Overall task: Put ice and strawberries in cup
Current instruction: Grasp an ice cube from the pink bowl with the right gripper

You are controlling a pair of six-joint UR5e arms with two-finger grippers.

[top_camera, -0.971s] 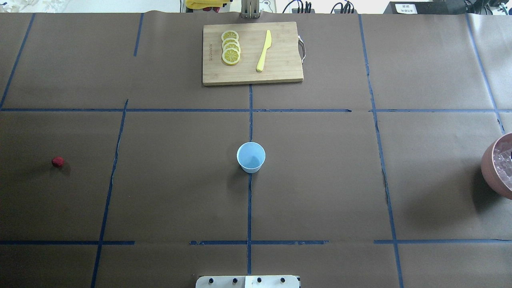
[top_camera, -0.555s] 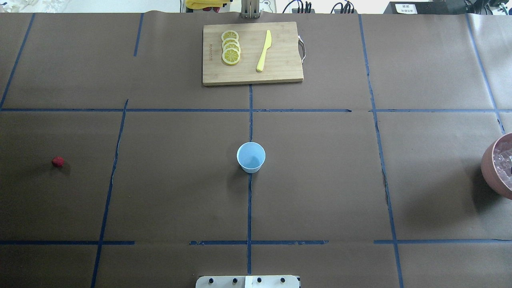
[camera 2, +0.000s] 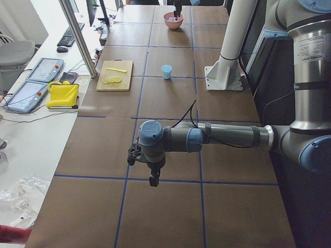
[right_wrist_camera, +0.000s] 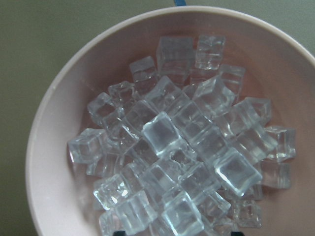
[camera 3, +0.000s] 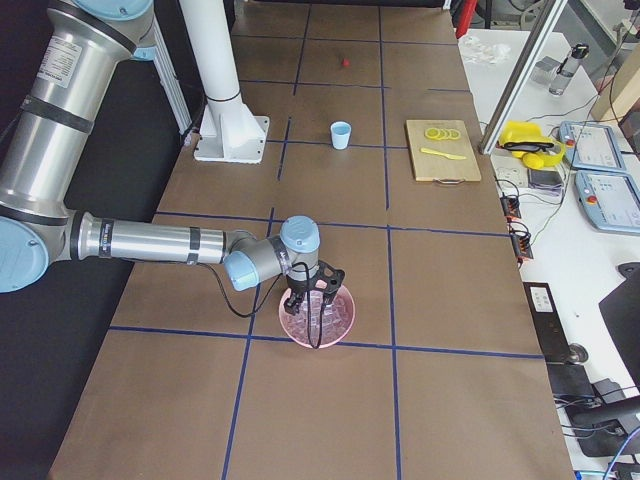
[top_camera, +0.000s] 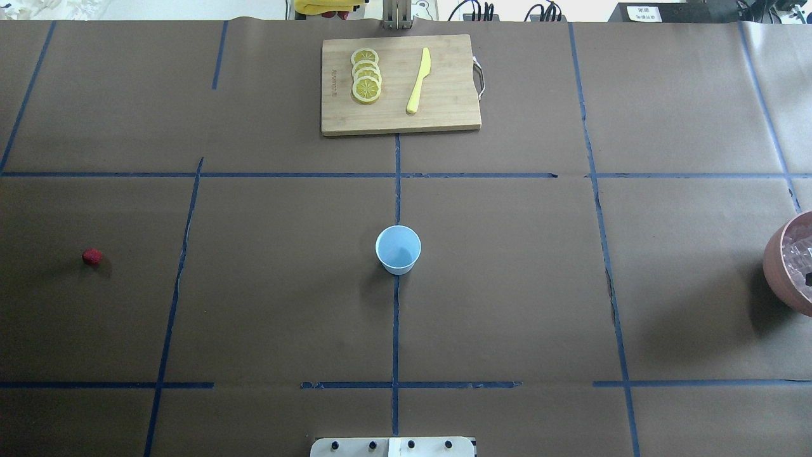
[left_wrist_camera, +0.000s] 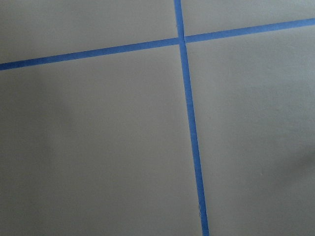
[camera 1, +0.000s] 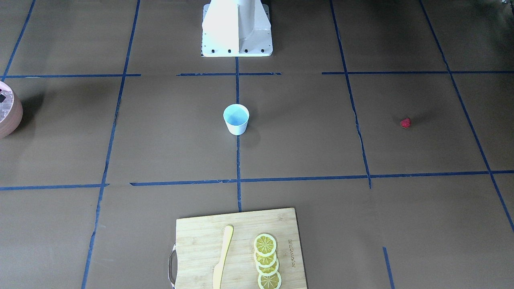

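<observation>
The white cup (top_camera: 398,249) with a light blue inside stands upright and empty at the table's middle; it also shows in the front view (camera 1: 236,119). One small red strawberry (top_camera: 92,256) lies far out on the robot's left. The ice (right_wrist_camera: 162,135), many clear cubes, fills the pinkish bowl (right_wrist_camera: 47,147). My right gripper (camera 3: 315,303) hangs just above the ice in the bowl (camera 3: 340,325); two dark fingertips (right_wrist_camera: 118,232) show wide apart at the wrist view's bottom edge, holding nothing. My left gripper (camera 2: 153,179) hovers over bare table at the left end; it is empty, but I cannot tell whether it is open or closed.
A wooden cutting board (top_camera: 399,84) with several lemon slices (top_camera: 366,75) and a yellow knife (top_camera: 419,80) lies at the far middle. The bowl (top_camera: 786,266) sits at the right edge of the overhead view. Blue tape lines (left_wrist_camera: 189,123) cross the brown paper.
The small dark tip of my right gripper at the bowl has shifted a little toward the robot in the overhead view. The cup, strawberry and board have not moved.
</observation>
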